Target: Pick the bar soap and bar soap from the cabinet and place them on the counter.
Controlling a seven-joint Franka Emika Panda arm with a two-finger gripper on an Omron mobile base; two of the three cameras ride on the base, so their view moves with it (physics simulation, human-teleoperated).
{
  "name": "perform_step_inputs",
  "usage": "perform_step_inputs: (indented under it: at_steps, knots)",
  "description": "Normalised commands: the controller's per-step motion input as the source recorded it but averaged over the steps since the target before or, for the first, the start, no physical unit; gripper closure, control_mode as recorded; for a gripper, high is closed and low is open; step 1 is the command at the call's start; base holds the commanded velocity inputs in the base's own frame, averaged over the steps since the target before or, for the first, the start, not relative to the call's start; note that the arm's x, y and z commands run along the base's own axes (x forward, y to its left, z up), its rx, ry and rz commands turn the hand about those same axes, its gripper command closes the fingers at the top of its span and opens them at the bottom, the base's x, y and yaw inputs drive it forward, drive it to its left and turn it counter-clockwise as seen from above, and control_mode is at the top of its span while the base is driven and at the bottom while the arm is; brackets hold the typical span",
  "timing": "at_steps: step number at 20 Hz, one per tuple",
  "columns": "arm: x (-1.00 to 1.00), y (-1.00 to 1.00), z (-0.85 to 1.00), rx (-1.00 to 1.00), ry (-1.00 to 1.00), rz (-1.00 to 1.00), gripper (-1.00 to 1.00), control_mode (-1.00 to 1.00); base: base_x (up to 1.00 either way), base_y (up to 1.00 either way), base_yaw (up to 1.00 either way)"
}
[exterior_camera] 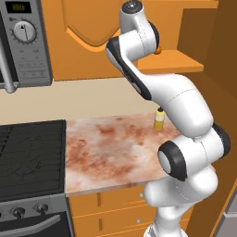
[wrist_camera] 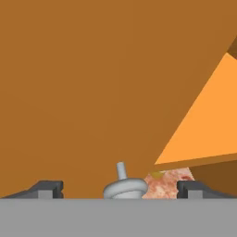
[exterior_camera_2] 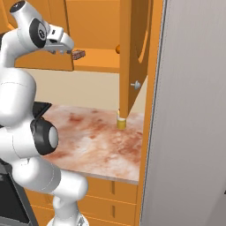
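One bar soap (exterior_camera_2: pixel 78 54), a small pinkish-tan block, lies on the flat orange shelf of the cabinet (exterior_camera_2: pixel 99 62), just right of my hand. My gripper (exterior_camera_2: pixel 65 50) is raised at the shelf's left end, in front of the closed left door. In the hand view the gripper (wrist_camera: pixel 120 189) is open, its dark fingertips (wrist_camera: pixel 46 187) wide apart on either side of a small silver knob (wrist_camera: pixel 124 184) on that door. Nothing is held. The mottled reddish counter (exterior_camera: pixel 106 148) lies below. In the left base view my own arm hides the hand.
The right cabinet door (exterior_camera_2: pixel 132 53) stands open, its knob (exterior_camera_2: pixel 136 84) facing out. A small orange ball (exterior_camera_2: pixel 118 48) sits on the shelf. A yellow bottle (exterior_camera: pixel 159 119) stands at the back of the counter. Stove (exterior_camera: pixel 28 157) and microwave (exterior_camera: pixel 23 41) are left; a tall grey panel (exterior_camera_2: pixel 194 114) is right.
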Motion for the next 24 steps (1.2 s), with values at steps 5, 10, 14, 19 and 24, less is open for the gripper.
perform_step_inputs:
  at_steps: [5,10,14,19,24]
  knots:
    - [0.30,-0.01,-0.03,0.00,0.00,-0.01,-1.00,-1.00,0.00,0.00,0.00]
    - [0.39,-0.11,0.00,0.00,0.00,0.00,-1.00,-1.00,0.00,0.00,0.00]
    - [0.12,-0.06,-0.01,0.00,0.00,0.00,1.00,-1.00,0.00,0.00,0.00]
    - [0.00,-0.03,-0.07,0.00,-0.03,0.00,1.00,-1.00,0.00,0.00,0.00]
    - [-0.16,0.01,-0.15,0.00,-0.01,-0.02,1.00,-1.00,0.00,0.00,0.00]
